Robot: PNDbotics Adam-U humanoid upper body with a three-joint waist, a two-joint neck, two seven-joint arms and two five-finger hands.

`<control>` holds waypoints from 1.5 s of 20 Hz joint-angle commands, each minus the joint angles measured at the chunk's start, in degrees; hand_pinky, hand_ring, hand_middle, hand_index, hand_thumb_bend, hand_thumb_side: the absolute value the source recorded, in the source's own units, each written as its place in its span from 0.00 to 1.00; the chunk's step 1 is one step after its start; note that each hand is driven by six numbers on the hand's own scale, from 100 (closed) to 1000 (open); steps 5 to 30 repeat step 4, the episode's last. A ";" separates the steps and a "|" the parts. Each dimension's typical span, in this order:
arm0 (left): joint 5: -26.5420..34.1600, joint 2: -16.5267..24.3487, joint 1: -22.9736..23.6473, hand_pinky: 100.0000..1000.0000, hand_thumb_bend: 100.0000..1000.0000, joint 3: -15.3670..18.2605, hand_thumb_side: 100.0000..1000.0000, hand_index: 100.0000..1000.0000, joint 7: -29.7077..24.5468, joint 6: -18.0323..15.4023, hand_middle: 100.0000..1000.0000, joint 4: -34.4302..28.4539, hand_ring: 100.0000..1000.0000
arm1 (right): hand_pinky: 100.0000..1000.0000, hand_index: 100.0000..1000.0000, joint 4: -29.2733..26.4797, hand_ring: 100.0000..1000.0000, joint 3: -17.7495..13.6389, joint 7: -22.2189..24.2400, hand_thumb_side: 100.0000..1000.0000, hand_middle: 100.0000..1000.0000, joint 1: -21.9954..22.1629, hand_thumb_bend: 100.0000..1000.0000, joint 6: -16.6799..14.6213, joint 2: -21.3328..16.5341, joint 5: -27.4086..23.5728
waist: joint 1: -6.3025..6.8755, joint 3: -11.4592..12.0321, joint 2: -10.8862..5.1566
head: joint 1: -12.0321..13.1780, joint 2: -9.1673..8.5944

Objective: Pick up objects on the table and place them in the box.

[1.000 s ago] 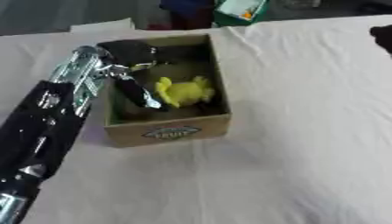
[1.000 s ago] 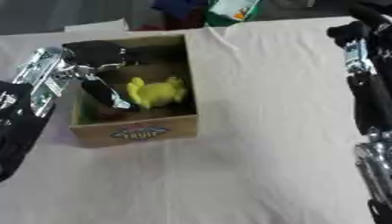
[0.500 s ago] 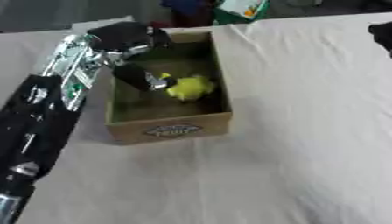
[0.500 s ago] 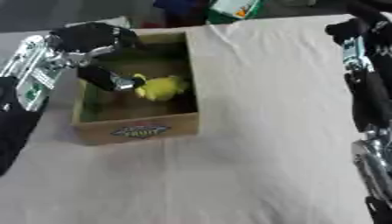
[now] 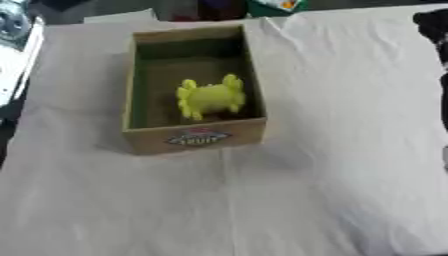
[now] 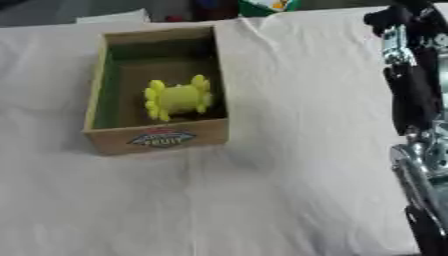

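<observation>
Yellow toy (image 5: 210,97) sits in box (image 5: 194,139), near its front wall, white cloth (image 5: 332,150) open all around. Right hand (image 6: 395,20) at top-right edge, finger state unclear; left arm (image 5: 16,35) at left edge, hand unseen.

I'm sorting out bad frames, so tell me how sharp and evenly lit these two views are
Left eye view: soft all over, the box label unreadable, the yellow toy smeared. Right eye view: a little sharper, even light, faint shadow inside the box's near wall.
</observation>
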 commanded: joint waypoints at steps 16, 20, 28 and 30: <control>14.30 6.73 5.43 0.36 0.00 5.18 0.57 0.70 8.97 1.76 0.50 -10.85 0.55 | 0.88 0.84 -1.13 0.76 -1.20 -1.06 0.57 0.57 0.02 0.00 -0.71 -1.58 0.55 | -0.52 1.44 -1.58 | -0.80 -0.32; 14.30 6.73 5.43 0.36 0.00 5.18 0.57 0.70 8.97 1.76 0.50 -10.85 0.55 | 0.88 0.84 -1.13 0.76 -1.20 -1.06 0.57 0.57 0.02 0.00 -0.71 -1.58 0.55 | -0.52 1.44 -1.58 | -0.80 -0.32; 14.30 6.73 5.43 0.36 0.00 5.18 0.57 0.70 8.97 1.76 0.50 -10.85 0.55 | 0.88 0.84 -1.13 0.76 -1.20 -1.06 0.57 0.57 0.02 0.00 -0.71 -1.58 0.55 | -0.52 1.44 -1.58 | -0.80 -0.32; 14.30 6.73 5.43 0.36 0.00 5.18 0.57 0.70 8.97 1.76 0.50 -10.85 0.55 | 0.88 0.84 -1.13 0.76 -1.20 -1.06 0.57 0.57 0.02 0.00 -0.71 -1.58 0.55 | -0.52 1.44 -1.58 | -0.80 -0.32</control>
